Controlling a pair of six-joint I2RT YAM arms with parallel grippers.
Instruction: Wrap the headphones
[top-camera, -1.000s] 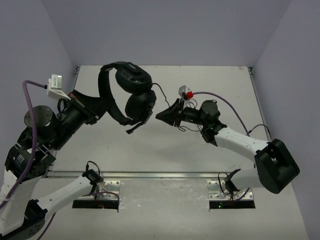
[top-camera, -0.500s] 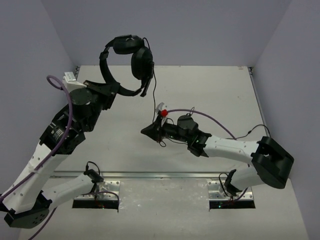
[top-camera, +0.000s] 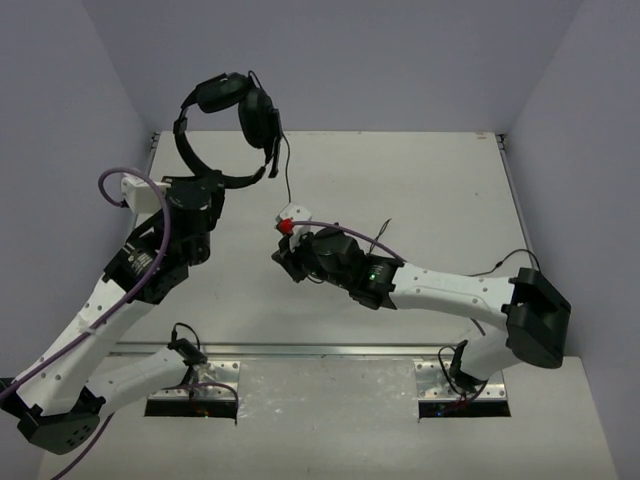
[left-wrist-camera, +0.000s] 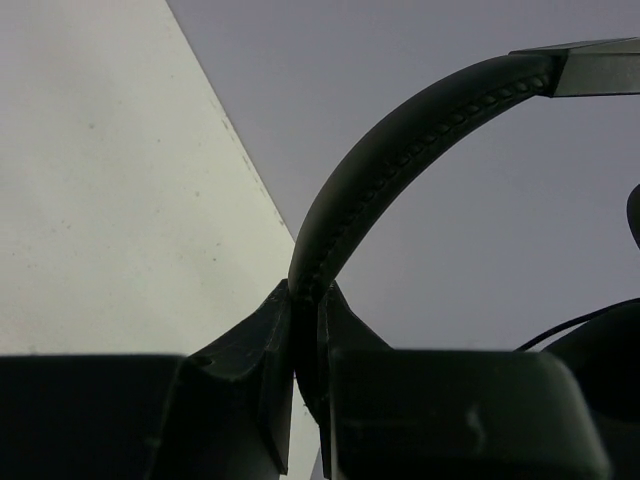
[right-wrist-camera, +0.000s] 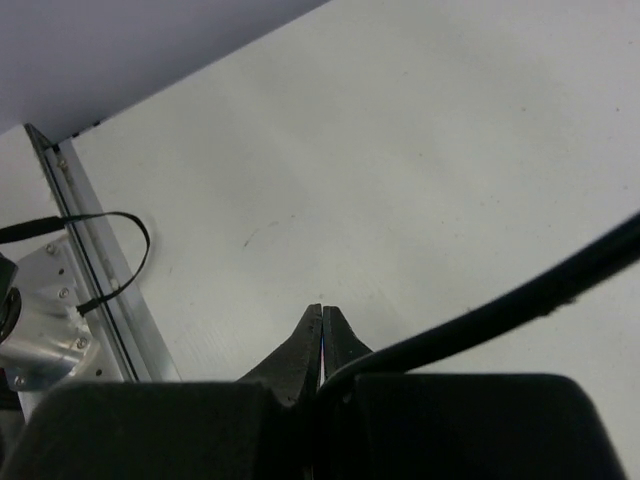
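— Grey-white tabletop (top-camera: 430, 200), lilac walls (top-camera: 400, 60) on three sides. Where are the headphones (top-camera: 258, 118)?
— Off the surface, raised at eleven o'clock. The left gripper (left-wrist-camera: 305, 315) is clamped on the headband (left-wrist-camera: 400, 140).
— And the right gripper (right-wrist-camera: 322, 325)?
— Just nine o'clock of the tabletop's middle, fingers pressed together on the cord (right-wrist-camera: 500, 310).
— From above I lose the cord only at the right gripper.
— Only the right wrist camera shows that pinch. The left wrist view cuts the cups off at four o'clock, and I cannot trace the cord's free end in any view.
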